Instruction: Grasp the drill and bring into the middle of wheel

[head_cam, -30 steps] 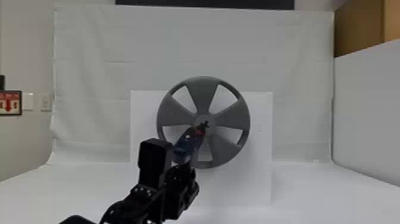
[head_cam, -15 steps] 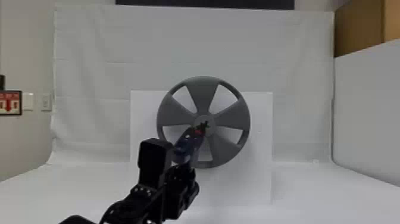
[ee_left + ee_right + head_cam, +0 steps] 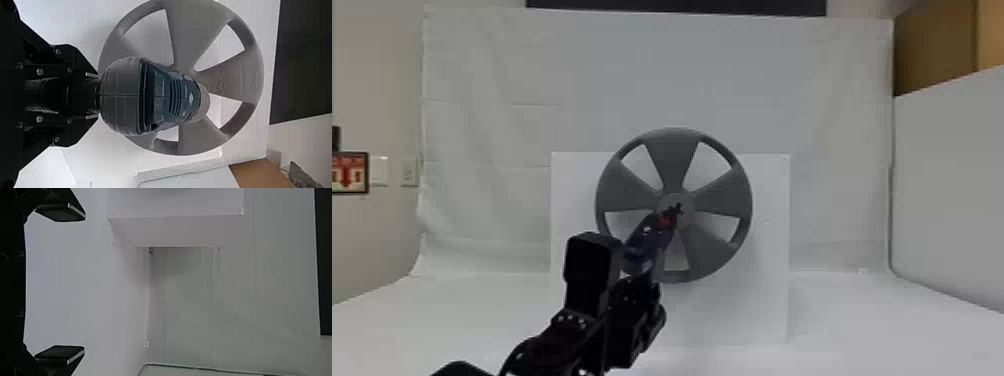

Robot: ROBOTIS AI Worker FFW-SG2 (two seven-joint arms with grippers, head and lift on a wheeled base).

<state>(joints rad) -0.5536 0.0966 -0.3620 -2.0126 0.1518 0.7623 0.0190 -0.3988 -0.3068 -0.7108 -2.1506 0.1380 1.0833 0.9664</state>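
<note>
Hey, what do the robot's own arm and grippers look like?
The left arm is black and chunky, with a boxy block on it. Both the left gripper and right gripper are black, with flat fingers edged by thin pale strips. Round silvery screws dot the left one.

You've got a pale hanging sheet (image 3: 492,75) across the back, dark strip (image 3: 677,6) above it, red-arrow sign (image 3: 350,172) beside wall plates (image 3: 408,172) far left, and brown panel (image 3: 934,55) over a white partition (image 3: 952,190) on the right.
</note>
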